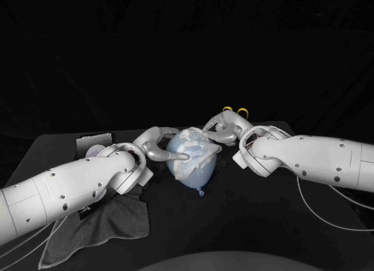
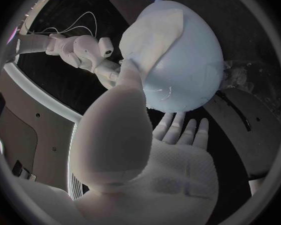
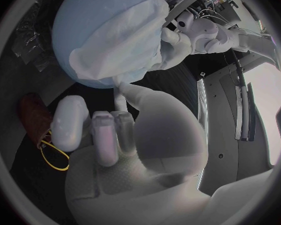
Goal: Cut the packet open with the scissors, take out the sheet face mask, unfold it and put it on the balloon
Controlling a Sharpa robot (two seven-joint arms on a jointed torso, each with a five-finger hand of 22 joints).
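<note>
A pale blue balloon (image 1: 195,169) lies at the table's middle, its knot toward me. The white sheet mask (image 1: 190,148) is draped over its far half. My left hand (image 1: 157,142) is open at the balloon (image 2: 190,70): the thumb lies on the mask (image 2: 147,40) and the fingers (image 2: 181,127) reach under the balloon. My right hand (image 1: 222,129) is at the balloon's far right side. Its thumb tip touches the mask's edge (image 3: 115,60), while its index finger reaches out to meet the thumb there. The yellow-handled scissors (image 1: 234,110) lie just beyond it.
A dark cloth (image 1: 105,220) lies at the front left under my left arm. A crinkled clear wrapper (image 3: 31,40) sits on the table beside the balloon. A pale flat thing (image 1: 93,141) lies at the back left. Thin white cables (image 1: 334,209) trail from the right arm.
</note>
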